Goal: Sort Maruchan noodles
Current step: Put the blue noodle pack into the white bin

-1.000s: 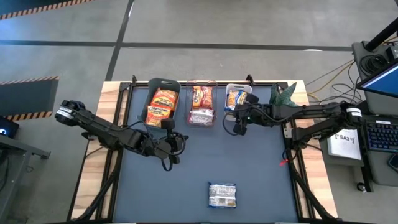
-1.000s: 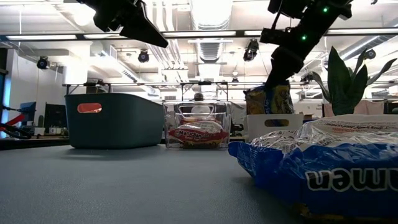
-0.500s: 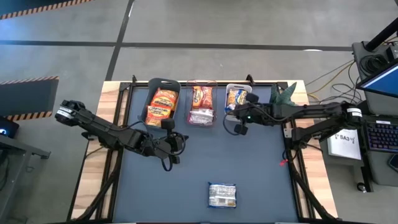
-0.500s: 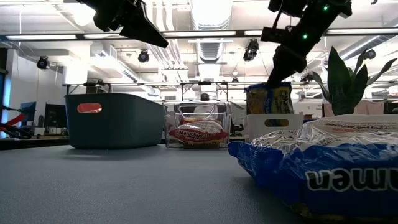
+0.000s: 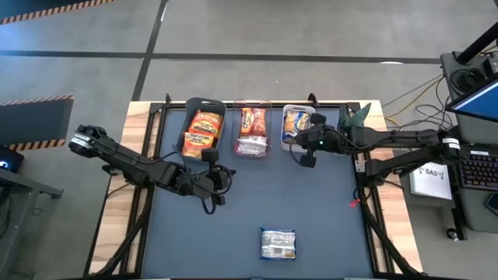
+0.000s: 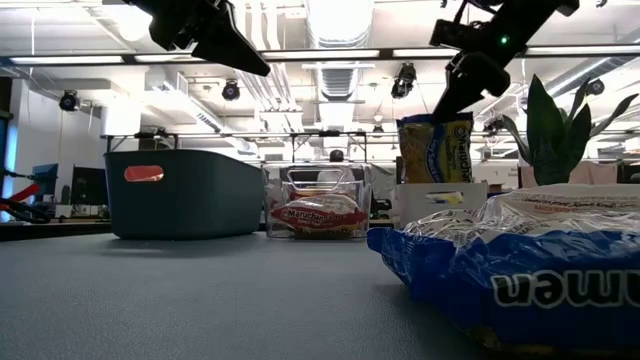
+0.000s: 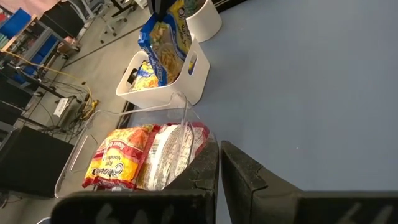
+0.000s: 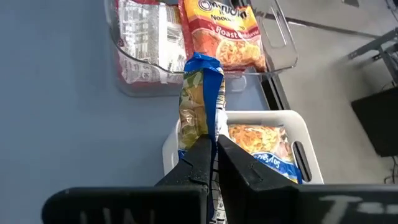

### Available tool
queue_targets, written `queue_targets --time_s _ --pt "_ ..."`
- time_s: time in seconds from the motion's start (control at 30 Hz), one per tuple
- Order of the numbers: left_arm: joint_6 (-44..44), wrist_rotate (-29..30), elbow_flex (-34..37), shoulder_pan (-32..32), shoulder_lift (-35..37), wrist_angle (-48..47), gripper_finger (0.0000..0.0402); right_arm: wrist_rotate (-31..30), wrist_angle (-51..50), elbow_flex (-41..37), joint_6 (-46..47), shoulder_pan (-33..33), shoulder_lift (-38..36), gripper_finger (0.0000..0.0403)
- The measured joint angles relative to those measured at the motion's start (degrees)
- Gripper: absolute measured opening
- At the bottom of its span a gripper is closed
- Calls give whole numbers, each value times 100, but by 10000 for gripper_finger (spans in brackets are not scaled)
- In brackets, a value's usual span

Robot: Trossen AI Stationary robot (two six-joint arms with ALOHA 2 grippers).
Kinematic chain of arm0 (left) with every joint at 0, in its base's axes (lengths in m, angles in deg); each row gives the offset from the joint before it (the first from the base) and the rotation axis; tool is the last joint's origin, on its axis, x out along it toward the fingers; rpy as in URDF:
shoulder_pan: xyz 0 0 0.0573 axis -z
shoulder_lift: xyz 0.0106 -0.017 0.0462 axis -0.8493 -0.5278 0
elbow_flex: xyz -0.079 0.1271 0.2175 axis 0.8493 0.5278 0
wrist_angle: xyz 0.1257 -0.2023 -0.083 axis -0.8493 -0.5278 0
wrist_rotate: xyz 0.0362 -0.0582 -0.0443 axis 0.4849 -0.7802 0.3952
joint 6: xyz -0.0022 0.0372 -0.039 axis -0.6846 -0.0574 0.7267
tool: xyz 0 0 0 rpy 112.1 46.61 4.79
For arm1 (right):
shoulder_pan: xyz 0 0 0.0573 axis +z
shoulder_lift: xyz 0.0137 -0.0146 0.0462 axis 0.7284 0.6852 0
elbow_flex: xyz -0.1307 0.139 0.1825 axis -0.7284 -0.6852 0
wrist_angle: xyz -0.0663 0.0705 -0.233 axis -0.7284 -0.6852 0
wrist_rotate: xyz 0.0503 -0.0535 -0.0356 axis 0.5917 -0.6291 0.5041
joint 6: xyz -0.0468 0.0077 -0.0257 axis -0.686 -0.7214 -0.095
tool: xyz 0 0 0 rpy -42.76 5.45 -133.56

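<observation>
A yellow-and-blue noodle packet (image 6: 435, 148) stands on end in the white bin (image 5: 285, 117) at the back right, with my right gripper (image 6: 452, 100) shut on its top. More yellow packets (image 8: 261, 140) lie in that bin. Orange packets (image 5: 202, 131) fill the teal bin (image 6: 185, 195). Red-and-white packets (image 5: 252, 128) lie in the clear bin (image 6: 355, 180). One blue-edged packet (image 5: 278, 243) lies flat near the table's front edge. My left gripper (image 5: 224, 180) hangs shut over the table's left middle, touching nothing. My right gripper pinches the packet's upper end (image 8: 211, 134) between its two fingers, which slant down from above and from the table's right. The packet hangs upright and edge-on below them. Its lower end (image 7: 163, 56) is inside the white bin; whether it rests there is hidden.
A potted plant (image 5: 354, 117) stands at the back right corner beside the white bin. The three bins line the table's far edge. The blue mat (image 5: 327, 218) between them and the front packet is bare. Cables and a desk lie beyond the table's right edge.
My right gripper has closed on the packet's top end, rolled a little, then risen and shifted slightly toward the table's right edge. The packet has come up with it, standing taller above the white bin's wall than before.
</observation>
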Motion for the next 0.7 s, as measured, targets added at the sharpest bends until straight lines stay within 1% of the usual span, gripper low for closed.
queue_targets --time_s 0.17,0.47,0.57,0.7 --pt "-4 0 0 0 0 0 0 298 110 -88 -143 -163 25 9" --pt "-33 1 -26 0 -2 0 0 289 221 -173 -240 -320 38 11" --pt "-50 2 -30 2 -2 0 0 246 223 -218 -109 -321 99 22" --pt "-50 2 -33 0 -3 0 0 132 232 -252 22 -321 207 48"
